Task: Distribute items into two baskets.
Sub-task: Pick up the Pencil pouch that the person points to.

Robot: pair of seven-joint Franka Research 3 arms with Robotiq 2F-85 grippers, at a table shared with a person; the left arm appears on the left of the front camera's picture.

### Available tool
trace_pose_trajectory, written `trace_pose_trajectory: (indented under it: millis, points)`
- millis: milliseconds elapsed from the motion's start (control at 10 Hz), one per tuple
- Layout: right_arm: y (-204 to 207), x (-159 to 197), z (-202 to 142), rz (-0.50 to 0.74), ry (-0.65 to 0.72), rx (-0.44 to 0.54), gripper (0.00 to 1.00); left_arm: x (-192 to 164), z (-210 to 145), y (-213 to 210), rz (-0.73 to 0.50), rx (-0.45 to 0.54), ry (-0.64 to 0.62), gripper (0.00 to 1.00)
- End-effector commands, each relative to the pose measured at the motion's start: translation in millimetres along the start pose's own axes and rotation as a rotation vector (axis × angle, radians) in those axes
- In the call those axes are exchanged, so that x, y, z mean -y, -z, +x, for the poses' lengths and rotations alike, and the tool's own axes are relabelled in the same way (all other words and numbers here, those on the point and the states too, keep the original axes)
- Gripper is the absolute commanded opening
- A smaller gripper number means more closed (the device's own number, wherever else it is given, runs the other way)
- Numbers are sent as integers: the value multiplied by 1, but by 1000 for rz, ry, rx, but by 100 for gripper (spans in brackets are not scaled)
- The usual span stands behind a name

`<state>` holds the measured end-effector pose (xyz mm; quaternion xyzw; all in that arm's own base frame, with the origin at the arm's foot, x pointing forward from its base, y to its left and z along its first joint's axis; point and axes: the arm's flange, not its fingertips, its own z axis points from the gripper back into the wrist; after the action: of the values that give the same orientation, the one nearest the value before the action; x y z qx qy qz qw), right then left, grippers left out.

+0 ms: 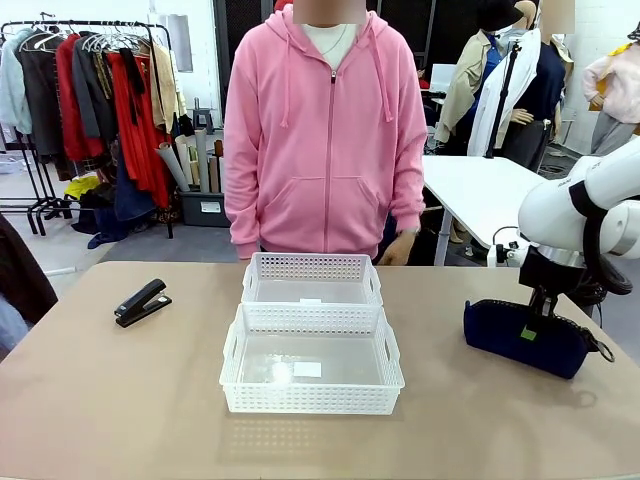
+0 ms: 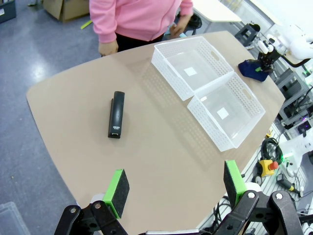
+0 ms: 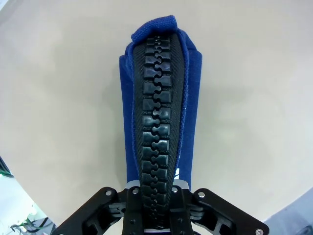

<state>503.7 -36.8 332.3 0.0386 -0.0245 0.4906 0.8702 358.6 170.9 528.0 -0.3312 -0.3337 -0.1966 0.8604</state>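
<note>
The right gripper [image 1: 531, 326] is pinched tight on the chunky black zipper ridge of the soft dark navy fabric pouch [image 1: 493, 326]. The pouch lies on the tan table [image 1: 120, 400], well right of the two white lattice-sided plastic baskets [image 1: 312, 398]. The left gripper [image 2: 175, 186] hovers high, jaws wide and empty. The small black hand stapler [image 1: 141, 302] lies off to the left. To my eye that narrow bite on floppy cloth could slip, or the pouch could sag and snag a basket rim.

We count two white baskets, the far basket [image 1: 312, 266] and the near basket [image 1: 312, 398]; one black stapler [image 1: 141, 302]; one navy pouch [image 1: 500, 328]; one person [image 1: 325, 150].
</note>
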Motion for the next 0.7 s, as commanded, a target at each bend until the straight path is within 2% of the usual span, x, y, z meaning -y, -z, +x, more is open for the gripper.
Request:
trace_pose_trajectory:
  millis: [0, 100, 600]
  points:
    - [-5, 5, 3, 35, -14, 12, 0, -1, 1, -1, -14, 18, 7, 100]
    - [0, 0, 0, 0, 0, 0, 0, -1, 1, -1, -14, 18, 7, 100]
    - [1, -1, 0, 8, 1, -3, 0, -1, 1, -1, -14, 18, 7, 100]
